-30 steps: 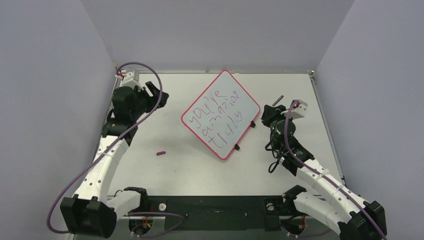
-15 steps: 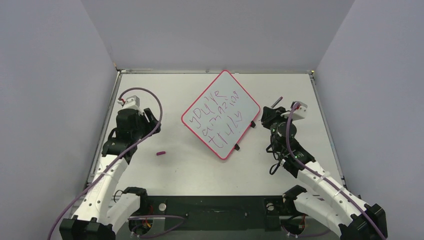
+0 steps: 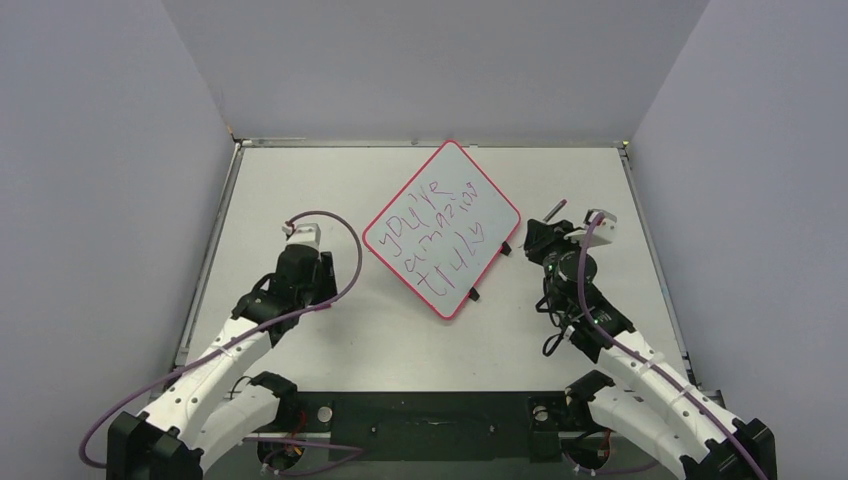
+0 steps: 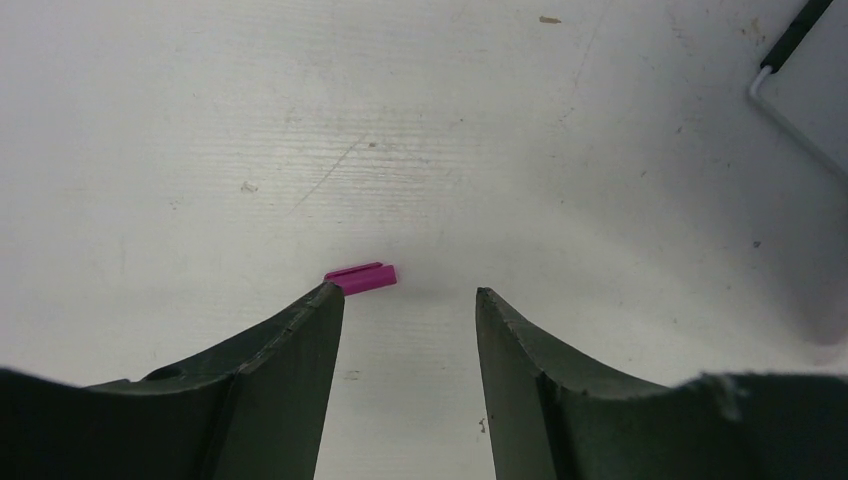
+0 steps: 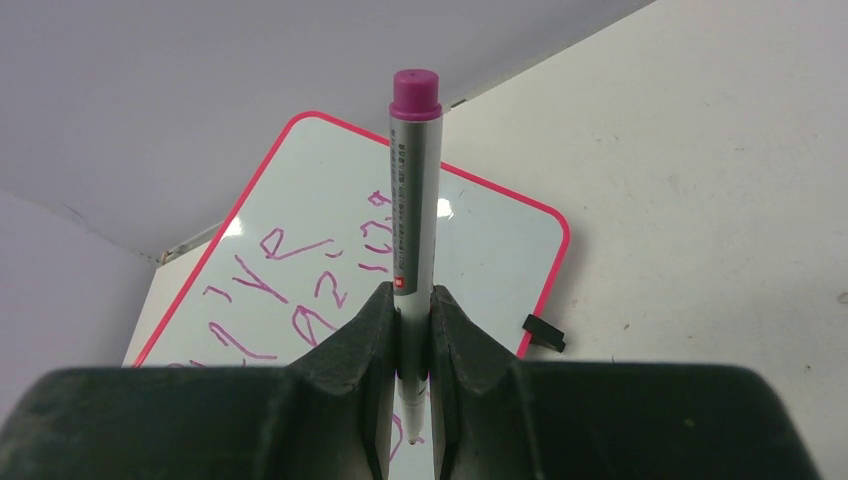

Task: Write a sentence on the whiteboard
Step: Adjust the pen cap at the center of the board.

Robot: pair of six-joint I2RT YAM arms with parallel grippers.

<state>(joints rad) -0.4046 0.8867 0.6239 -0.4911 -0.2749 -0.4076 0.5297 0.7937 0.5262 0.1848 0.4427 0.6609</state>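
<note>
The whiteboard [image 3: 445,205] lies as a diamond mid-table, red-pink rim, and also shows in the right wrist view [image 5: 480,235]. The sentence [image 3: 436,240] in purple marker runs in three lines across it; part of it shows in the right wrist view [image 5: 290,290]. My right gripper [image 3: 541,238] [image 5: 412,300] is shut on a grey marker pen [image 5: 412,190] with a magenta end, its tip down, off the board's right edge. My left gripper [image 3: 316,290] [image 4: 410,292] is open, low over the table. A magenta pen cap [image 4: 361,277] lies just past its left fingertip [image 4: 325,300].
Two small black clips [image 3: 506,248] [image 3: 473,295] sit at the board's lower right edge; one shows in the right wrist view [image 5: 543,333]. A thin white wire with a black end [image 4: 790,40] shows at the top right of the left wrist view. Walls enclose the table.
My left arm has moved toward the near side of the table and now covers the cap in the top view. My right gripper has shifted slightly, still holding the pen.
</note>
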